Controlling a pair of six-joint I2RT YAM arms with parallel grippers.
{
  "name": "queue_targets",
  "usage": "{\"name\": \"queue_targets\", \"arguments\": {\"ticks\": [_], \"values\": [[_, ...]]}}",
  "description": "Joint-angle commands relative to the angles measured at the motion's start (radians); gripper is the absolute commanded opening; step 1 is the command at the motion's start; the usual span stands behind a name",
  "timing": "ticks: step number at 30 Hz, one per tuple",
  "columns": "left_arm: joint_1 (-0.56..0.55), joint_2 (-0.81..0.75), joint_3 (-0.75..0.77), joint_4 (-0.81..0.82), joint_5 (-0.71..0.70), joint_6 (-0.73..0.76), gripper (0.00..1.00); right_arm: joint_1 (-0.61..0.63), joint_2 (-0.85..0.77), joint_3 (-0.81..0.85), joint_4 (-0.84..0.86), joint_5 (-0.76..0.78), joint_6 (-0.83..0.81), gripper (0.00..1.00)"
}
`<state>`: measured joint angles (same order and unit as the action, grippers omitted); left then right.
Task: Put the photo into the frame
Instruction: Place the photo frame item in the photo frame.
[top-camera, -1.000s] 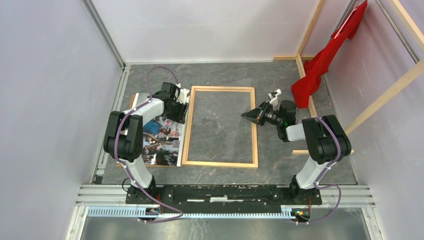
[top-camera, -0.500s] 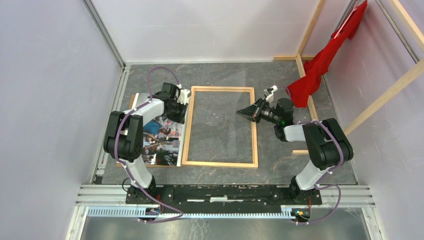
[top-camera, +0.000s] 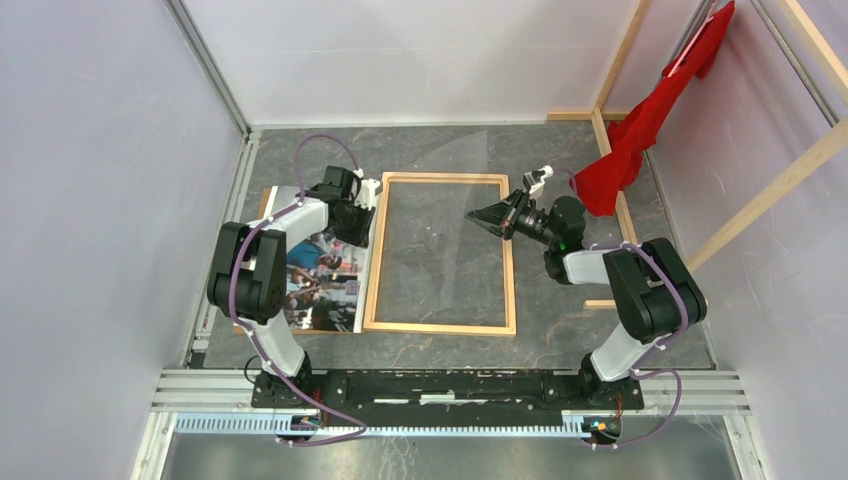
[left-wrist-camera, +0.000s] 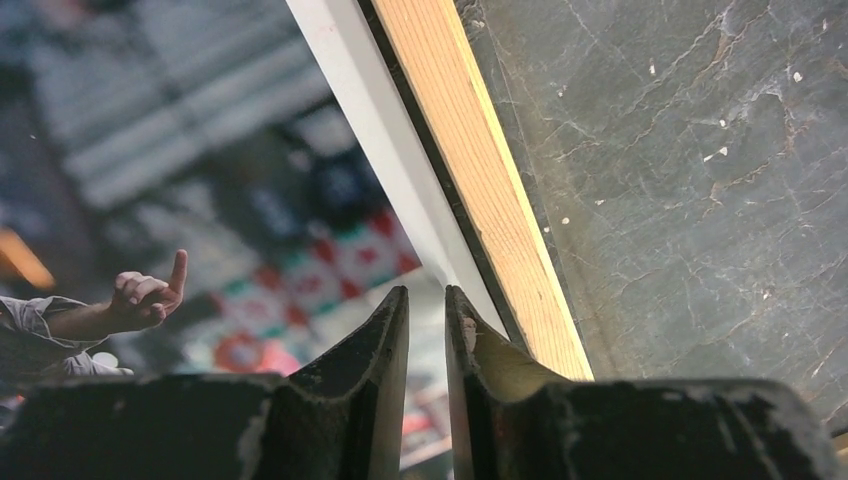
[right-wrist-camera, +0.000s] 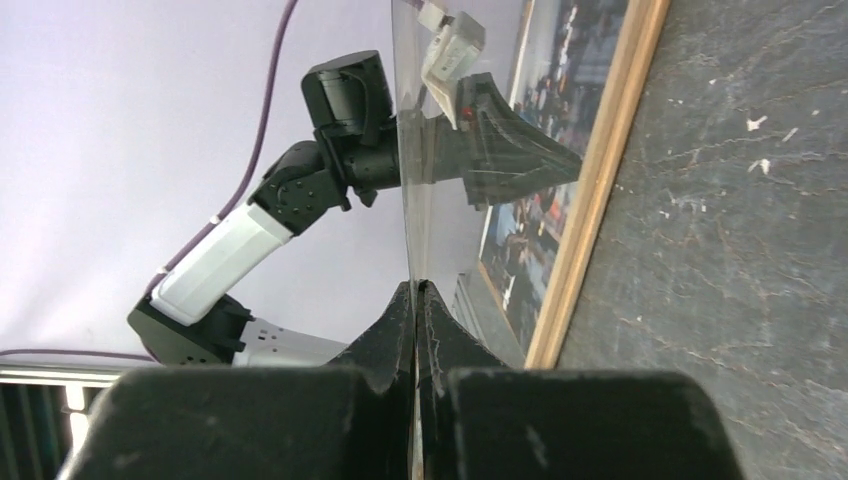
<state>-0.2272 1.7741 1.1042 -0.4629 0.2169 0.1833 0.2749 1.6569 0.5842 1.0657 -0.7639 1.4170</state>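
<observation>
Top external view: the dark, colourful paper photo (top-camera: 325, 270) lies flat on the grey counter (top-camera: 560, 330), touching the thin light-wood frame (top-camera: 440, 327). It looks limp and light, so take its edge, where the left fingers (left-wrist-camera: 385, 340) stand narrowly apart. The right fingers (right-wrist-camera: 395, 320) pinch the brittle clear pane (top-camera: 455, 210).

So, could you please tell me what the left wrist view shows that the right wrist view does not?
Left wrist only: the slim gap in the left gripper, over the white edge of the photo. Right wrist only: the right gripper shut on the clear pane, and the left arm with its white link. Both: the photo, the frame and its wooden rail, the dark marbled table.
</observation>
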Motion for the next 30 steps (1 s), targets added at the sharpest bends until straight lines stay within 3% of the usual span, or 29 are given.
{"name": "queue_targets", "arguments": {"ticks": [1, 17, 30], "values": [[-0.006, -0.011, -0.016, 0.033, 0.016, -0.017, 0.26, 0.020, -0.002, 0.016, 0.116, 0.027, 0.066, 0.00], [-0.006, -0.016, -0.024, 0.038, 0.007, -0.015, 0.23, 0.022, -0.039, -0.022, -0.014, 0.058, -0.028, 0.00], [-0.006, -0.019, -0.026, 0.038, 0.001, -0.016, 0.22, -0.045, -0.032, -0.053, -0.078, 0.067, -0.061, 0.00]]}}
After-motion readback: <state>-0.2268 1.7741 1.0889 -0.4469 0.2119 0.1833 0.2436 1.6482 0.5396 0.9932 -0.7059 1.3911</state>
